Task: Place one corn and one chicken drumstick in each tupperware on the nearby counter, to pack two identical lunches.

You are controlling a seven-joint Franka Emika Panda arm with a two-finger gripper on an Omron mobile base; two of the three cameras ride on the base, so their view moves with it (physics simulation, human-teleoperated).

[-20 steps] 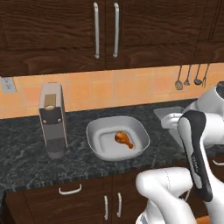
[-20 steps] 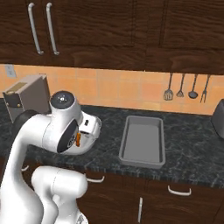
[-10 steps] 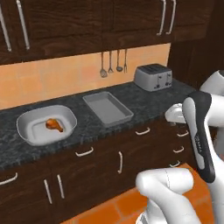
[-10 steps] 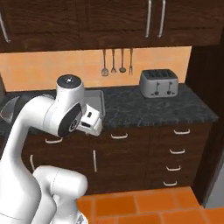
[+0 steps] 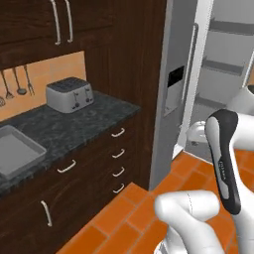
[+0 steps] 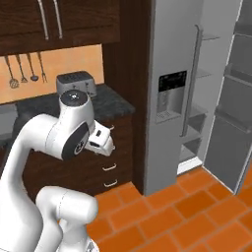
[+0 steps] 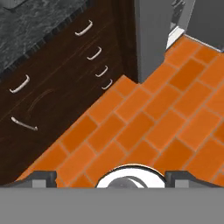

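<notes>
On the counter (image 5: pixel 74 129), one toaster (image 5: pixel 69 95), one grey tupperware (image 5: pixel 15 151), end effector (image 7: pixel 111 177) fingers apart.

No words or numbers readable; tiny marks on robot arm (image 5: pixel 224 166) too blurry to read.

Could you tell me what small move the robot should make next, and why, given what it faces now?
Probably keep turning the base toward the open fridge and drive closer. The gripper is open and empty over the orange floor, the grey tupperware on the counter looks empty, and no corn or drumstick is in sight, so the food likely has to be fetched elsewhere.
</notes>
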